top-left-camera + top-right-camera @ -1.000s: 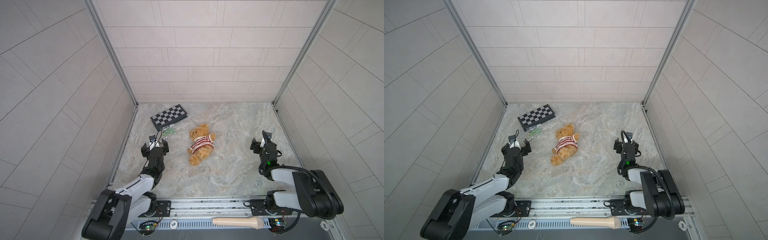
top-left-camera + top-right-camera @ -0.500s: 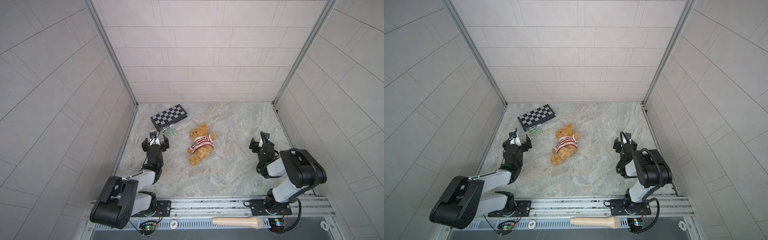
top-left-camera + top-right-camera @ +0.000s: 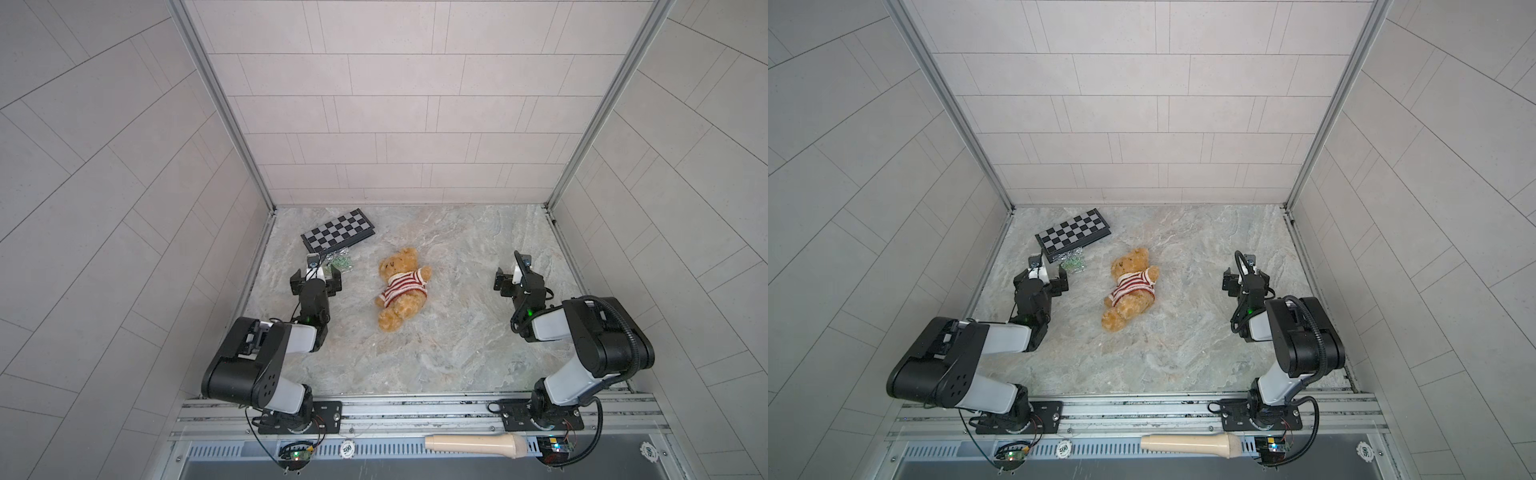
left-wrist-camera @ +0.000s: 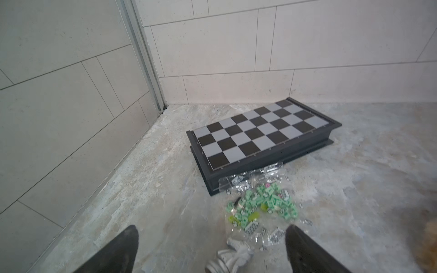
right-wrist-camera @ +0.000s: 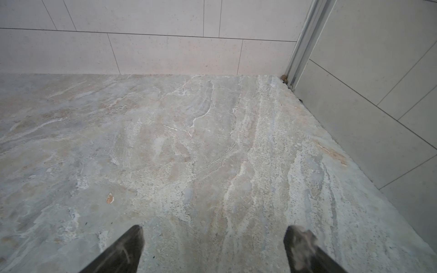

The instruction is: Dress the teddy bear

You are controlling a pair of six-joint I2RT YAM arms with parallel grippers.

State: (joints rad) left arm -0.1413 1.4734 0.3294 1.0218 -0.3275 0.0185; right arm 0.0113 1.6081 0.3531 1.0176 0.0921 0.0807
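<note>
The teddy bear (image 3: pixel 401 291) (image 3: pixel 1129 286) lies on its back in the middle of the marble table, in a red-and-white striped sweater (image 3: pixel 402 286). My left gripper (image 3: pixel 316 277) (image 3: pixel 1040 277) (image 4: pixel 212 232) rests low to the bear's left, open and well apart from it. Only a bit of tan fur (image 4: pixel 432 250) shows in the left wrist view. A white chess piece (image 4: pixel 233 255) lies on the table between the left fingers, not gripped. My right gripper (image 3: pixel 517 279) (image 3: pixel 1244 281) (image 5: pixel 216 230) is open over bare marble to the bear's right.
A folded chessboard (image 3: pixel 338 228) (image 4: pixel 260 134) lies at the back left, with a clear bag of green pieces (image 3: pixel 338 262) (image 4: pixel 262 205) against it. The tiled walls stand close to both grippers. A beige microphone (image 3: pixel 473 445) and a poker chip (image 3: pixel 347 448) sit on the front rail.
Both arms have moved their elbows forward and inward, while the grippers shifted only slightly. The bear has not moved.
</note>
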